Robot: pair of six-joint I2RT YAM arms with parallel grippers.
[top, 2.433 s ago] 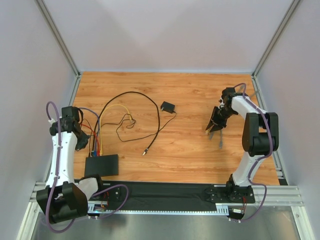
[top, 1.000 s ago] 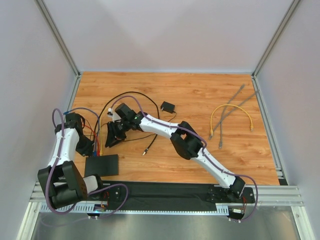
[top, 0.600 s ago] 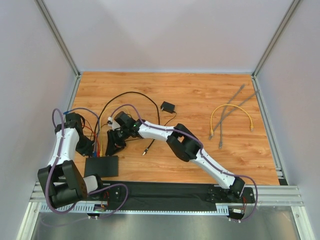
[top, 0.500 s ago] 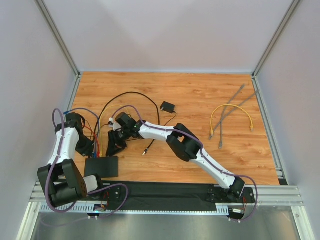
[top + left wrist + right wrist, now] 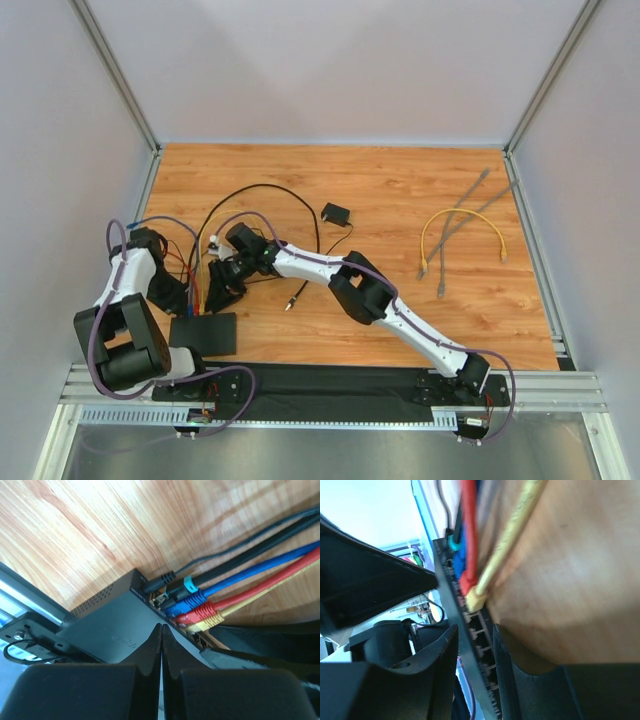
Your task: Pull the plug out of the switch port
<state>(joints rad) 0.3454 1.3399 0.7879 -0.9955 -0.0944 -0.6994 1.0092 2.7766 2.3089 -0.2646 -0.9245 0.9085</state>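
The switch port (image 5: 205,335) is a flat black box near the front left. Black, blue, red and yellow plugs (image 5: 192,303) sit in its far edge. My left gripper (image 5: 181,298) is shut, and in the left wrist view its tips (image 5: 161,626) rest over the box top (image 5: 105,625), beside the red plug (image 5: 197,612) and yellow plug (image 5: 206,622). My right gripper (image 5: 214,296) reaches across from the right. Its jaws (image 5: 472,635) stand apart, straddling the socket edge (image 5: 457,625) just below the yellow plug (image 5: 476,599), with nothing held.
A loose yellow cable (image 5: 462,235) and grey cables (image 5: 465,205) lie at the right. A small black adapter (image 5: 335,213) with its thin cord lies mid-table. Black cable loops (image 5: 260,190) run behind the switch. The left wall post stands close to the left arm.
My right arm has swung from the right side across the table to the switch's socket edge, creeping closer over the last second. A yellow cable now lies at the right. The left gripper stays shut.
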